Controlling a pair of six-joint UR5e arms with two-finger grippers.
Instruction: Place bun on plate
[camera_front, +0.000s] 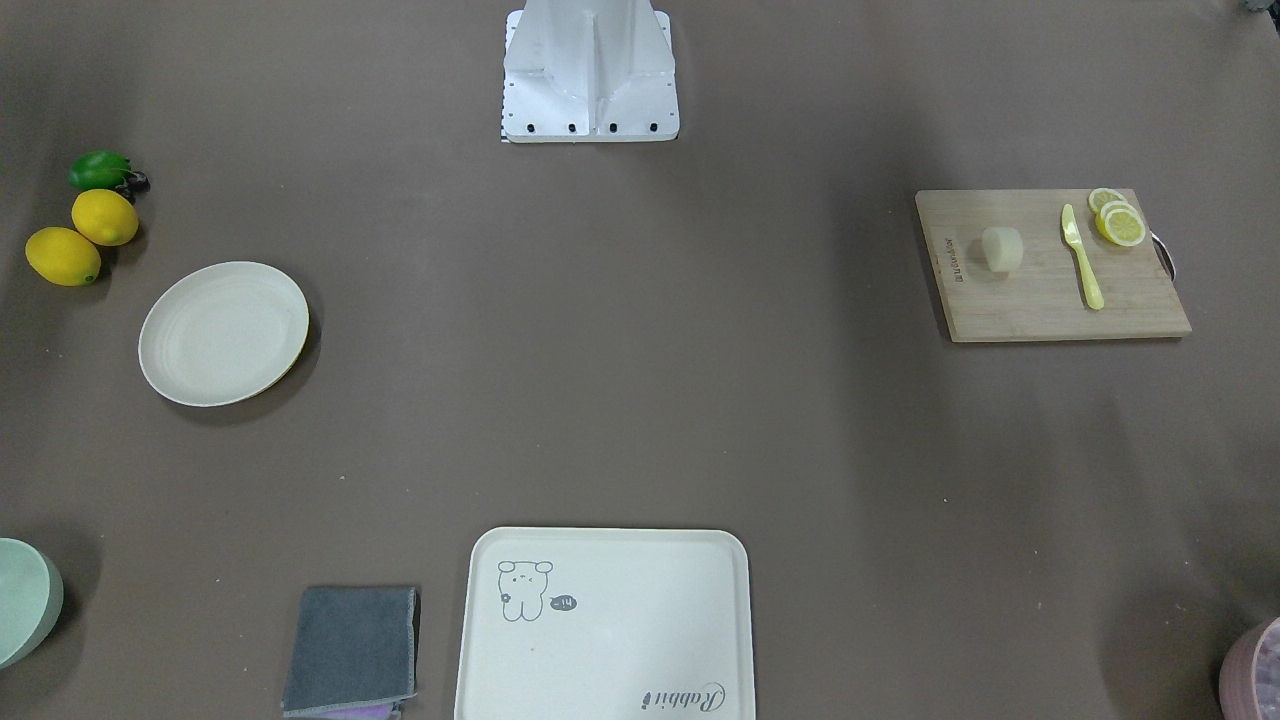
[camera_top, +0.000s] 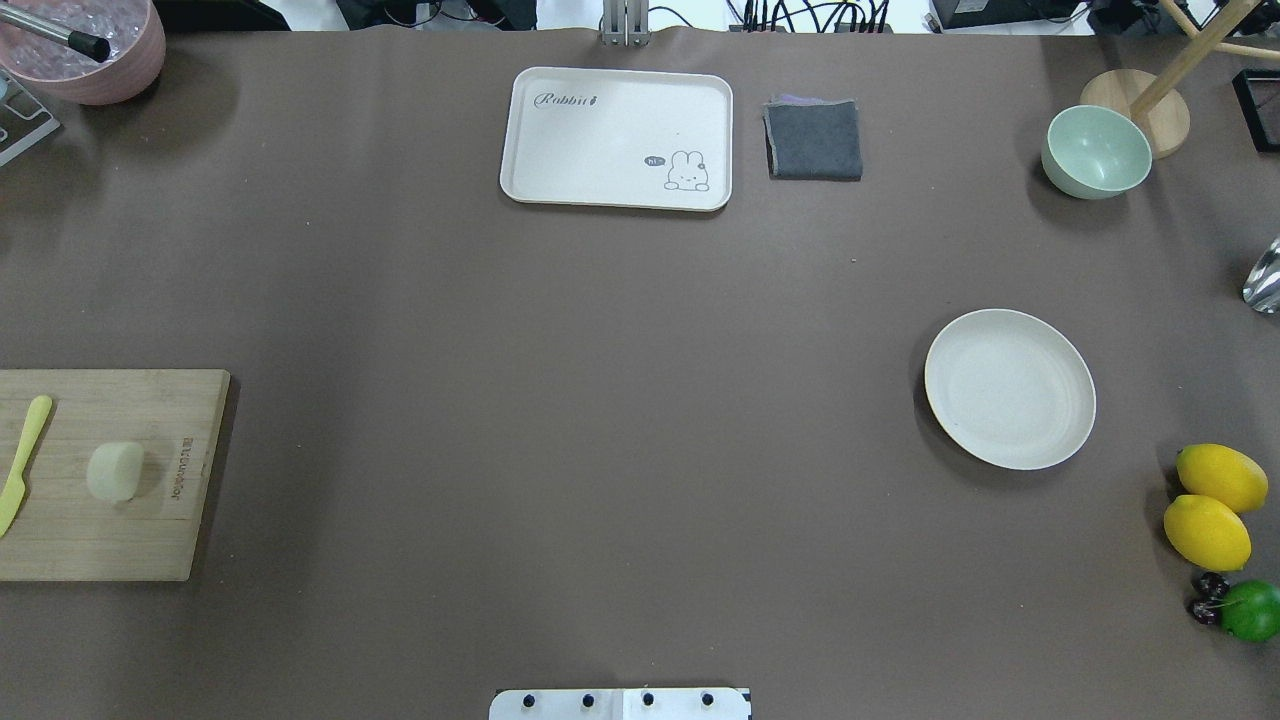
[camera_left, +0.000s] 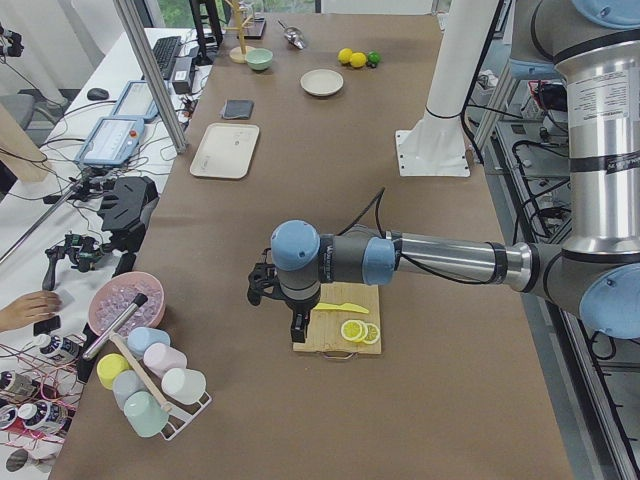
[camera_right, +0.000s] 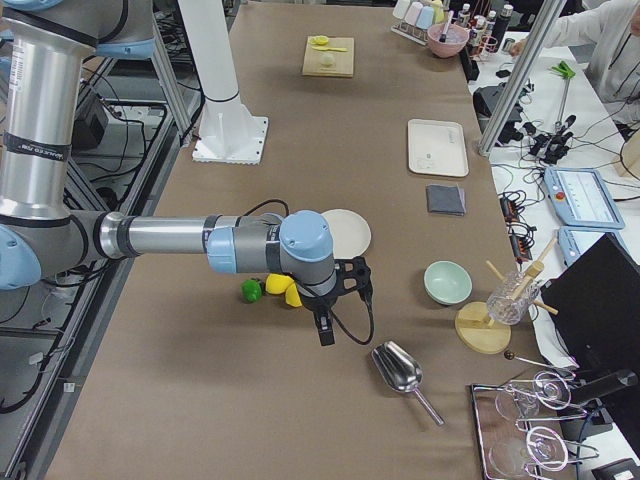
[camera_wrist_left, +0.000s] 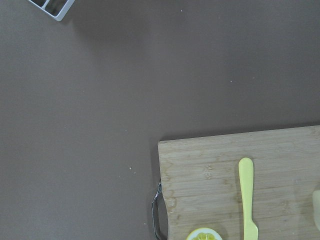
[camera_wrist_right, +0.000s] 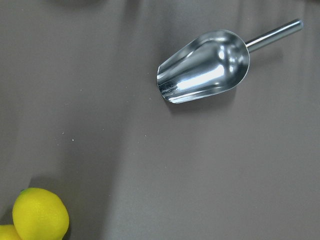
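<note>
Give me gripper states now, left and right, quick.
Left gripper: cannot be told, side view only.
Right gripper: cannot be told, side view only.
The bun lies on the cutting board, unheld.

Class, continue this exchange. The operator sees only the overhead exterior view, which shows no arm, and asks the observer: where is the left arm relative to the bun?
Observer: The left end effector hangs by the cutting board's handle end, beyond the bun; open or shut, I cannot tell.
Operator: What lies on the board's cropped end?
Observer: Lemon slices, past the yellow knife.
Operator: And the right arm?
Observer: The right end effector hangs above the table between the lemons and a metal scoop, not over the plate.
</note>
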